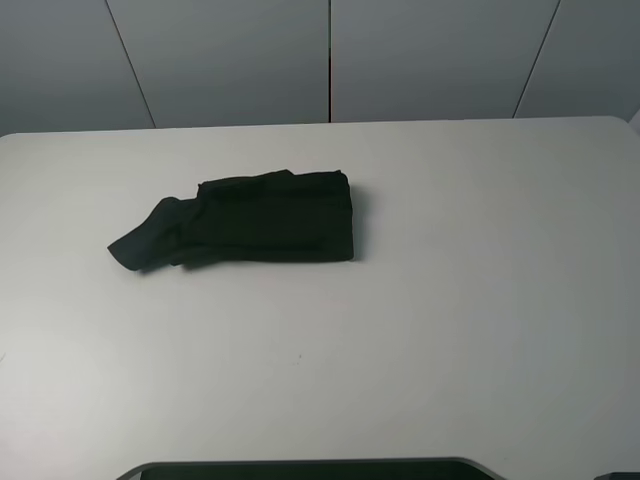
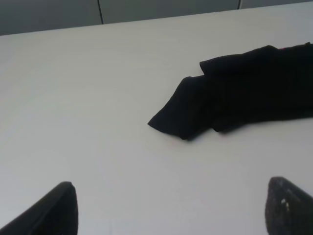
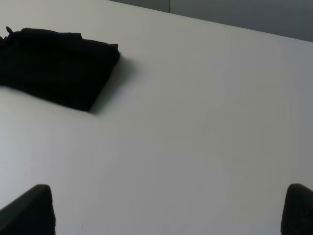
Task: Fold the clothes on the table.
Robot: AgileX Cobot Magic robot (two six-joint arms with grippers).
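The black T-shirt (image 1: 250, 228) lies folded into a compact bundle left of centre on the white table (image 1: 450, 300), one loose flap trailing; tucking that flap under would neaten it. Left gripper (image 2: 168, 208) and right gripper (image 3: 168, 210) both stand spread apart, empty, well clear of the cloth

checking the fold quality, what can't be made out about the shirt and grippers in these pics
- T-shirt: chest print and neck label hidden inside the folds in all views; layers blend into black.
- Left wrist view: the bundle's far end is cut off by the frame edge.
- Left gripper and right gripper: only fingertips show, bodies cut off; both absent from the exterior high view.
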